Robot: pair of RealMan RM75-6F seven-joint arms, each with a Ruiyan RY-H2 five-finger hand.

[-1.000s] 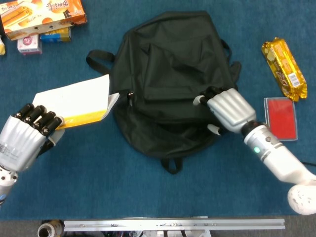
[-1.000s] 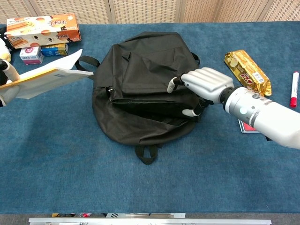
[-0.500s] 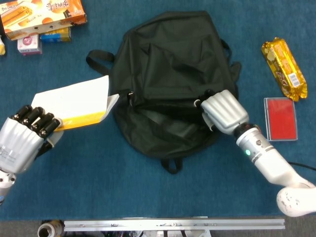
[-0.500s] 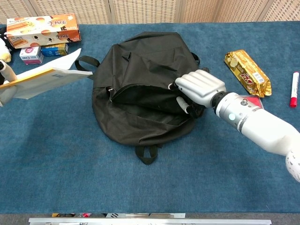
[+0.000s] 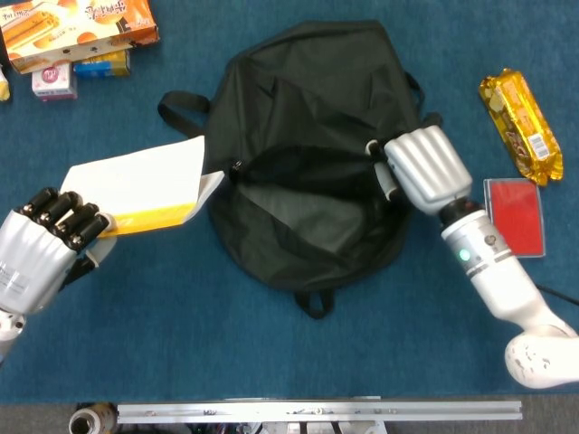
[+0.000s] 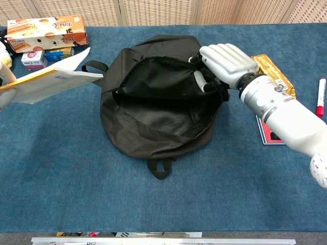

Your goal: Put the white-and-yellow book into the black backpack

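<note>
The black backpack [image 5: 308, 145] [image 6: 158, 117] lies flat mid-table with its main compartment gaping. My right hand [image 5: 423, 169] [image 6: 225, 64] grips the upper flap at its right edge and holds it lifted, showing the dark inside. The white-and-yellow book [image 5: 145, 185] [image 6: 48, 81] hangs in the air just left of the backpack, its right corner near the opening. My left hand [image 5: 41, 244] holds the book by its lower left end; in the chest view this hand is cut off at the left border.
An orange snack box [image 5: 77, 27] and small packets [image 5: 54, 80] sit at the far left. A gold snack pack [image 5: 520, 113], a red card [image 5: 516, 215] and a red marker [image 6: 321, 97] lie right of the backpack. A metal rail [image 5: 317, 411] runs along the near edge.
My right hand has pulled the backpack's flap up and back, opening the compartment wide. The book and my left hand have barely shifted.
</note>
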